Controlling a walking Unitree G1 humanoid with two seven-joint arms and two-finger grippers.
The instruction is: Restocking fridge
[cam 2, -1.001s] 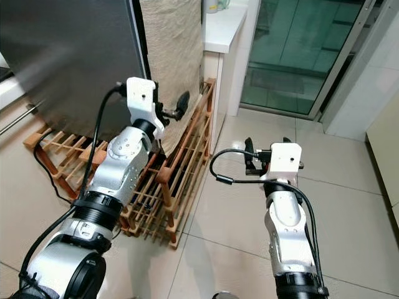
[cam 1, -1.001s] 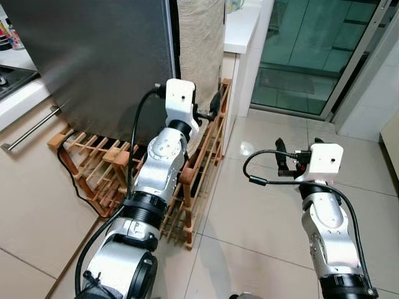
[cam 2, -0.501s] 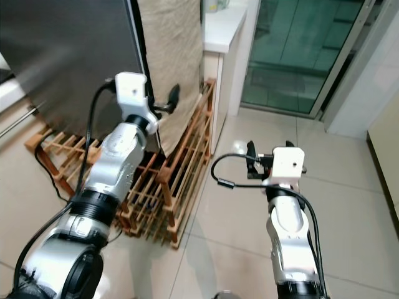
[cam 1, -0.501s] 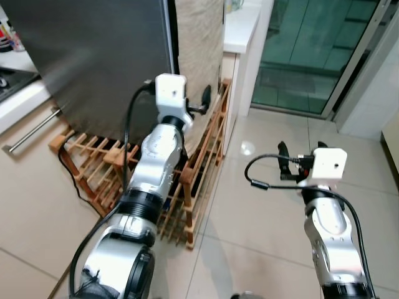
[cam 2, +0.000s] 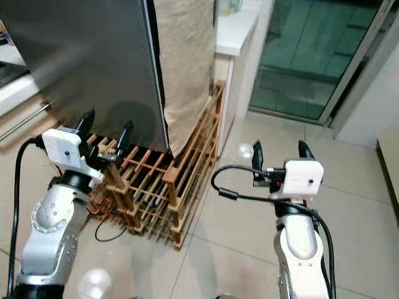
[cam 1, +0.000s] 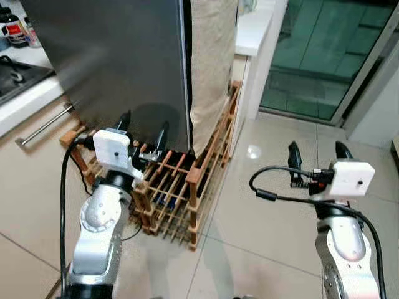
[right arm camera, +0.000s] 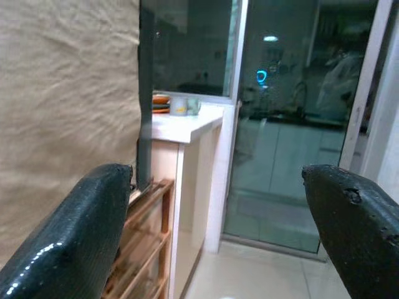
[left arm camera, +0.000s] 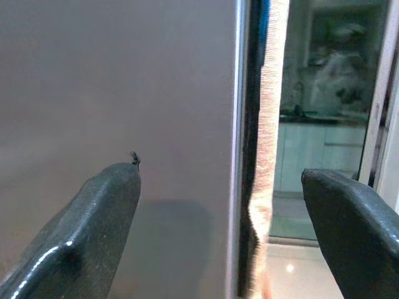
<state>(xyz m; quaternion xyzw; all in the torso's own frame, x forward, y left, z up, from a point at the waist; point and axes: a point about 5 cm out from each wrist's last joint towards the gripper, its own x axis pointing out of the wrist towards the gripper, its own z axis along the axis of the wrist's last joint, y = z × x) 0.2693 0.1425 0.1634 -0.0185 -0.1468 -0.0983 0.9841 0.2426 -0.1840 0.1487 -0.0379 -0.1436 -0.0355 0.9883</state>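
We are standing on pale glossy floor tiles (cam 1: 262, 218) facing the fridge (cam 1: 118, 56), a tall slab of brushed dark grey steel at far left, its door shut and its flat face showing a soft shadow. A beige, coarse-woven cloth (cam 1: 212, 62) hangs down the side of it, just right of the dark door seam.

Our left pincer (cam 1: 142, 128) is raised in front of the lower part of the fridge door, its two long black fingers spread well apart with nothing between them; from the wrist we look straight at the steel face and the door edge. Below it sits a wooden slatted rack (cam 1: 181, 187), reddish-brown bars in a grid, tucked against the fridge foot.

Our right pincer (cam 1: 317, 156) hovers over the open floor to the right, well apart from the fridge, fingers wide and empty too. Beyond it a white counter (right arm camera: 181, 128) carries a small cup, and a green-tinted glass sliding door (cam 1: 324, 56) closes off the far right.
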